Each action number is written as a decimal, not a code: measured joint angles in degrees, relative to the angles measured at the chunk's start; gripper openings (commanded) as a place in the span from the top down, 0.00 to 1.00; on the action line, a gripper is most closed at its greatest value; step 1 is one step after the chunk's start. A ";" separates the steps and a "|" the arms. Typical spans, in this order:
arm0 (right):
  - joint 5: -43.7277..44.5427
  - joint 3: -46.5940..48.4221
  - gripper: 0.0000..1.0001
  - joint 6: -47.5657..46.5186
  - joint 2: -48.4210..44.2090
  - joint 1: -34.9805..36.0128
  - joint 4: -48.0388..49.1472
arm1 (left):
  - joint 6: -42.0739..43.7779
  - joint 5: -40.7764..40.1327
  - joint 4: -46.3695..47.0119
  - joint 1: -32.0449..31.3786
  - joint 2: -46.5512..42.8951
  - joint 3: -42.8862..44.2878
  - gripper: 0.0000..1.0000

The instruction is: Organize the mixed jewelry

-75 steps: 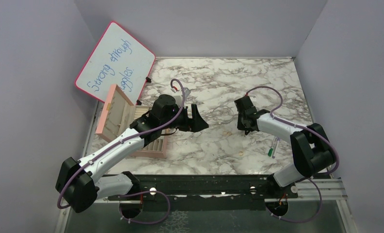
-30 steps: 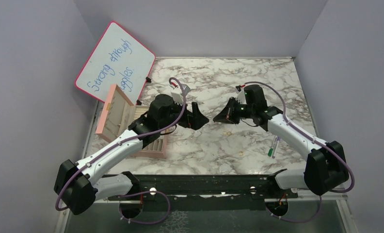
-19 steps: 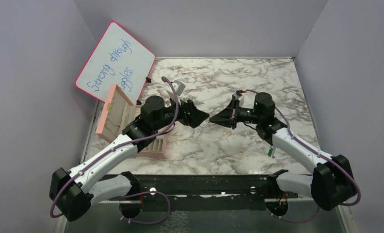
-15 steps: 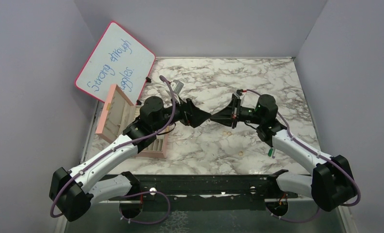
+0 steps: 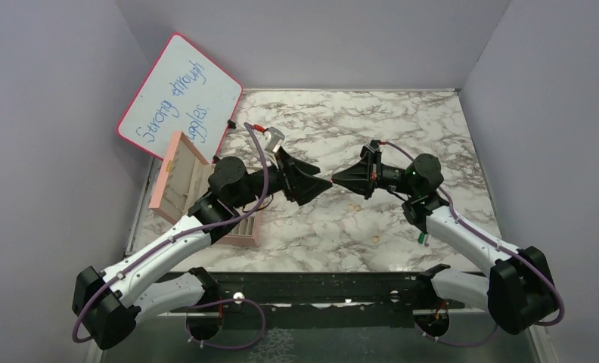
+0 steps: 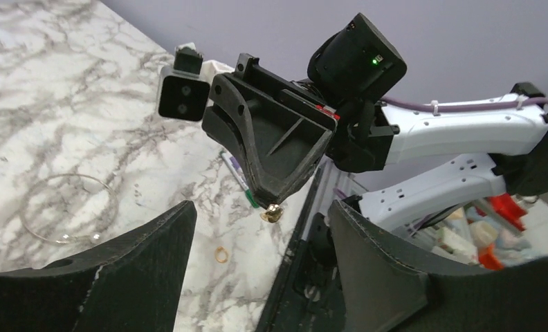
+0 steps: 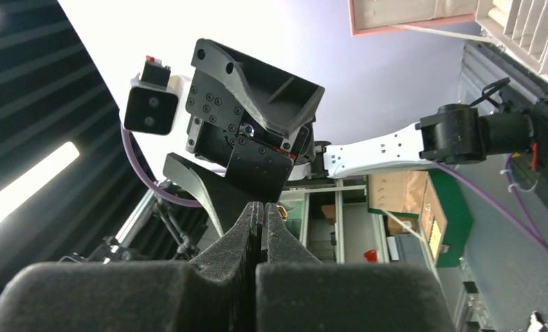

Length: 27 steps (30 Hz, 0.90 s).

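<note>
gold stud (image 6: 274, 214), r gripper (image 6: 269, 200) (midair)

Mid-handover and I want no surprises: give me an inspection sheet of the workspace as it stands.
Surface: marble table, no spills seen.
Job's things: tiny gold piece pinched at the right gripper's tip; three gold rings loose on the marble.
Clutter: pink box open at the table's left; green-and-white pen lying by the right arm; clear loop flat on the marble.
Grippers: left gripper open; right gripper shut on the gold piece; tips face each other above the table.
Cables: purple cables arch over both wrists; no snag seen.
Surroundings: whiteboard leaning at back left; plain walls.
</note>
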 measured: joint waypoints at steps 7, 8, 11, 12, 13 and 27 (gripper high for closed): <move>0.09 -0.02 0.99 3.65 -0.09 0.00 -1.88 | 15.28 2.29 0.85 -0.28 -0.07 0.00 0.31; 0.09 -0.02 0.99 3.82 -0.09 0.00 -2.19 | 17.66 2.89 0.87 -0.33 -0.07 0.00 0.32; 0.11 -0.02 0.99 4.17 -0.09 0.00 -2.47 | 23.87 5.29 0.90 -0.35 -0.02 0.00 0.42; 0.11 -0.02 0.99 4.24 -0.09 0.00 -2.51 | 25.42 6.16 0.96 -0.35 0.02 0.00 0.45; 0.11 -0.02 0.99 4.28 -0.09 0.00 -2.54 | 27.26 7.48 1.11 -0.35 0.13 0.00 0.47; 0.09 -0.02 0.99 4.63 1.16 0.00 -2.62 | 35.21 12.79 1.73 -1.09 3.15 0.02 0.61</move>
